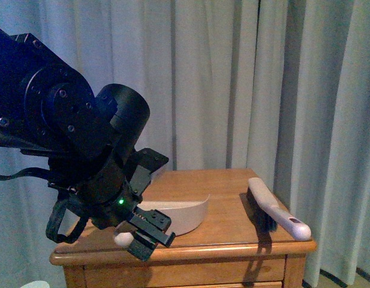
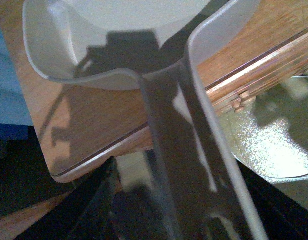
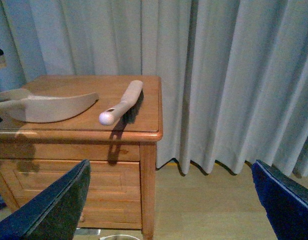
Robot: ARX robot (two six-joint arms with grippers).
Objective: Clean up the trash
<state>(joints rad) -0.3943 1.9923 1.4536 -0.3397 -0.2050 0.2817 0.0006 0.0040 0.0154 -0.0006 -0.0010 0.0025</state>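
One dustpan, handle pointing off table front, between left gripper's open fingers; right gripper wide, empty.

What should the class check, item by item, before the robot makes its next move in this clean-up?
1. Left gripper at the dustpan handle: ok. Whether it grips firmly: not yet.
2. Dustpan resting on the nightstand: ok.
3. Brush lying free beside the dustpan, untouched: ok.
4. Right gripper open and empty: ok.
5. Trash located: cannot tell, as no wad shows clearly in any view.
6. Lined bin below the nightstand's edge, near the dustpan handle: ok.
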